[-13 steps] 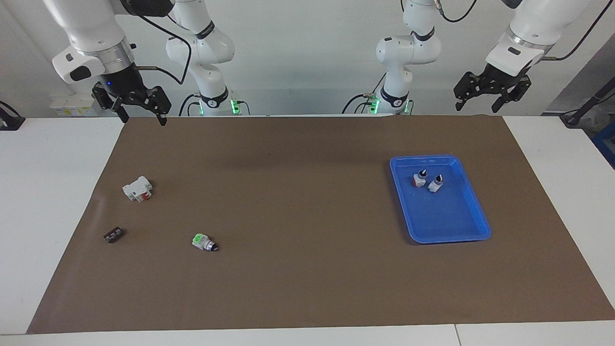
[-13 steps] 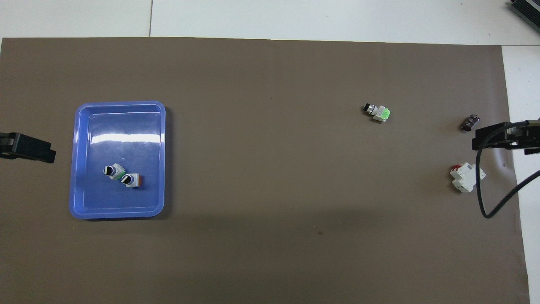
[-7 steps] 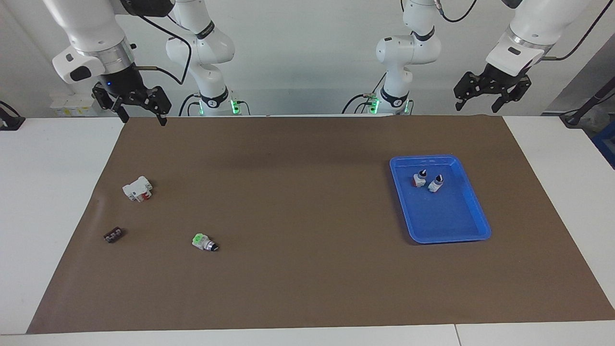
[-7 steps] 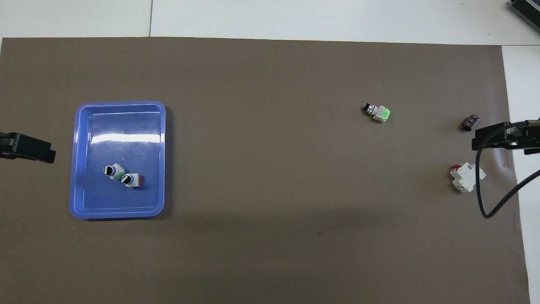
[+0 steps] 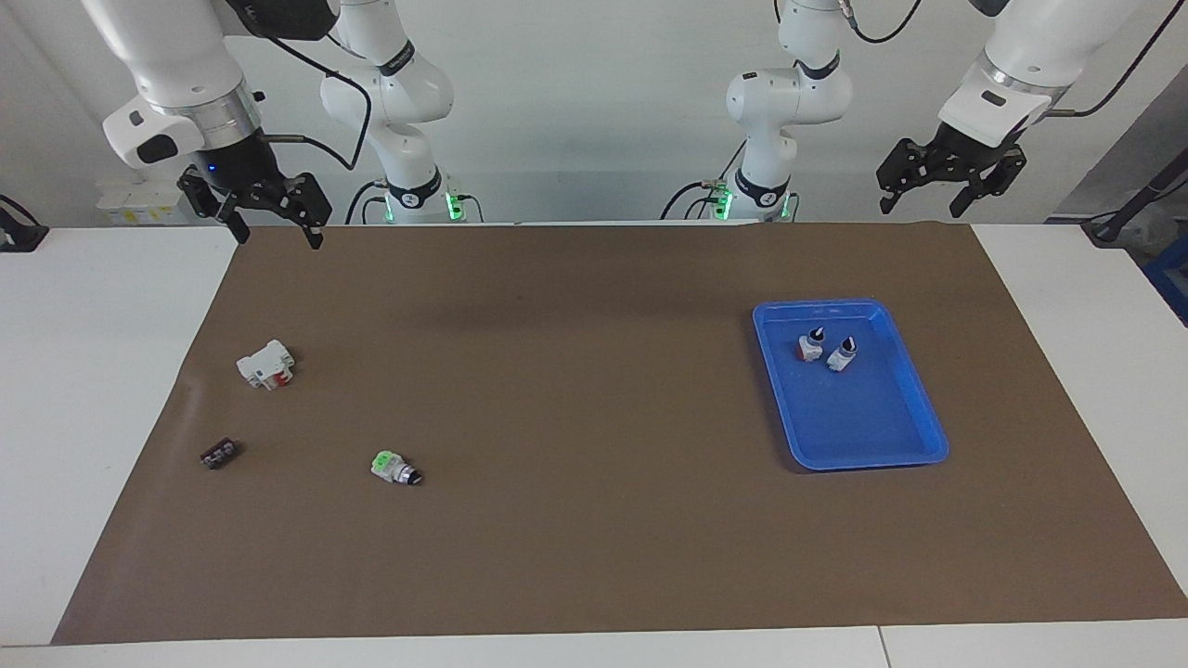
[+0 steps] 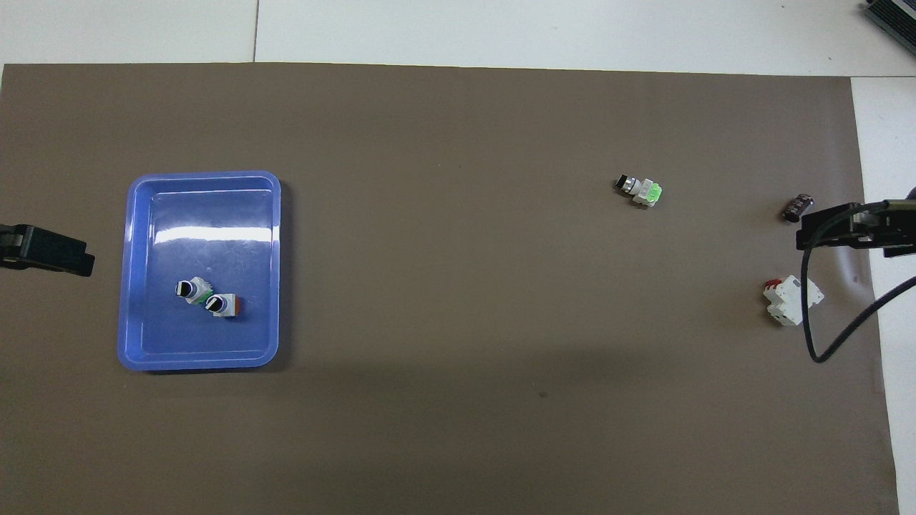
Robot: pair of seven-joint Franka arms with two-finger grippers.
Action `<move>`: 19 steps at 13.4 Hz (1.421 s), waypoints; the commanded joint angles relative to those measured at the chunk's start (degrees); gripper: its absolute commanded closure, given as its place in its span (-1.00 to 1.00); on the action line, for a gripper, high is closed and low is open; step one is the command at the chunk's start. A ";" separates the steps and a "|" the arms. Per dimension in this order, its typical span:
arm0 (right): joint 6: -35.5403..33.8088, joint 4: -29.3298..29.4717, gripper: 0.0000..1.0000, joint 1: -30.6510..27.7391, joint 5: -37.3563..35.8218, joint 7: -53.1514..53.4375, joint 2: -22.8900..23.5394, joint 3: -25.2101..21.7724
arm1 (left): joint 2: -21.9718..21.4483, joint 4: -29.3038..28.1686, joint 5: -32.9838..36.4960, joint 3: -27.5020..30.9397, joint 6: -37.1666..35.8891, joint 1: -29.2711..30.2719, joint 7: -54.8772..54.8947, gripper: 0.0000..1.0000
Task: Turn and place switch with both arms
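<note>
Two grippers hang raised at the two ends of the brown mat (image 5: pixel 594 557), and you find the switch (image 5: pixel 394 468) lying on its side on that mat, well apart from both. The right gripper (image 5: pixel 271 219) stands about midway along the mat's edge at the right arm's end, its fingers spread and holding nothing. The left gripper (image 5: pixel 930 193) waits about midway along the edge at the left arm's end, likewise spread and empty.

Note the governing relation: the switch sits at the right arm's end of the mat, so the right gripper is much the nearer hand. From that gripper the switch lies forward, away from the robots, and somewhat toward the table's middle. Its long axis runs roughly across the table, only slightly slanted, with the green block turned toward the right arm's end and the black knob toward the blue tray (image 5: pixel 919 408).

You should judge that the first reach belongs to the right arm, with fingers closing across the white body between the two ends.
</note>
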 commanded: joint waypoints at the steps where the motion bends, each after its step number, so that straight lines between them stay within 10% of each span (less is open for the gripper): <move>1: 3.86 -0.86 -1.00 -0.59 -0.12 -1.94 2.06 0.20 | -1.38 -1.63 0.65 -0.28 0.61 0.26 -0.39 -1.00; 11: 27.84 -0.68 -1.00 1.52 5.41 -25.73 23.85 2.75 | -1.38 -1.72 0.65 -0.28 0.61 0.26 -0.39 -1.00; 19: 44.22 -7.70 -1.00 1.09 5.60 -54.05 30.55 2.84 | -1.38 -1.63 0.65 -0.28 0.61 0.18 -0.39 -1.00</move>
